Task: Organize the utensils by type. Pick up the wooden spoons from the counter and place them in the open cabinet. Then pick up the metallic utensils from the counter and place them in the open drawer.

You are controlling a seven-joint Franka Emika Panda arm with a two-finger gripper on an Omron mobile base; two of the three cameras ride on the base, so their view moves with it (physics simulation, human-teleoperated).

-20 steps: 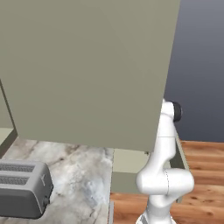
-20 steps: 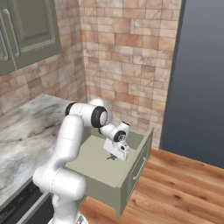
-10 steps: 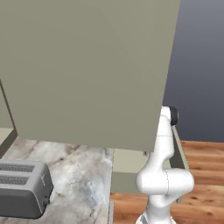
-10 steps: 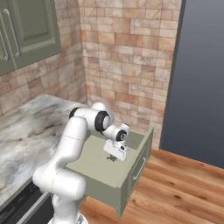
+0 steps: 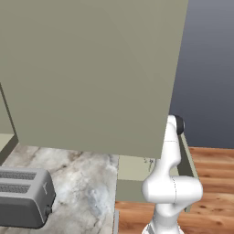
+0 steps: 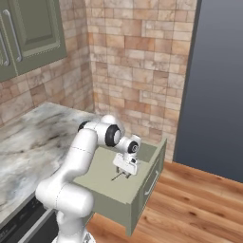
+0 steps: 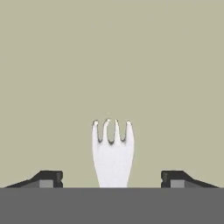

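Gripper first: we see its two dark fingertips standing wide apart, with a silver-grey fork lying free between them, touching neither tip and pointing its four tines away from the hand. Compared with the right base view of a second ago, where the hand sat closed over the same spot, the jaws have parted and the fork has been let go; we judge this to be the release that completes the placing of one metallic utensil. Moving outward, the fork lies on the pale olive floor of the open drawer, just below the gripper and near the middle of the drawer, where a thin dark sliver marks it in the right base view. The arm's pose over the drawer has lowered a little since the earlier frames, while the drawer and the marbled counter look unchanged. Farther out, a grey toaster stands at the counter's left edge in the left base view, beneath the broad olive cabinet door.
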